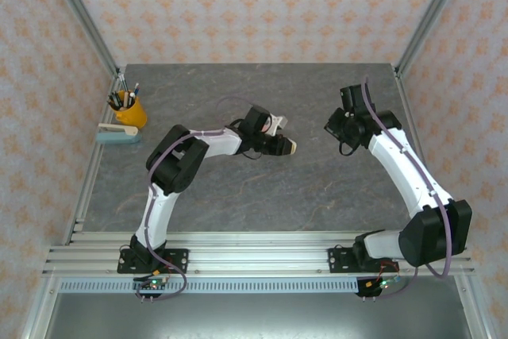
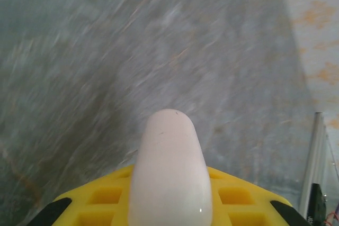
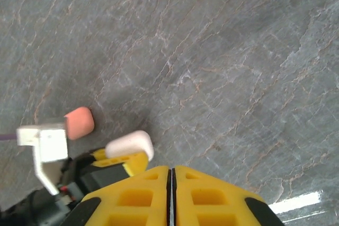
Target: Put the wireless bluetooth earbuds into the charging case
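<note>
**Reading the grip state from three views**

Check the left wrist view first. The left gripper is clenched on a white pebble-shaped plastic charging case. The case's rounded end projects forward from between the yellow fingers. The grey marbled stone-look table behind it is blurred, so take no surface detail from this view.

Use the right wrist view for what the left wrist view hides. It shows the same white case from the side, in the left gripper's grasp above the table. A coral-pink rounded object lies just beside the case. You cannot tell from here whether the two touch. The right gripper has its fingers pressed together with only a thin seam between them, and it grasps nothing.

Refer to the top view for layout. The left gripper is over the middle of the table, and the right gripper faces it, near but apart. A yellow cup of pens stands at the far left edge.
</note>
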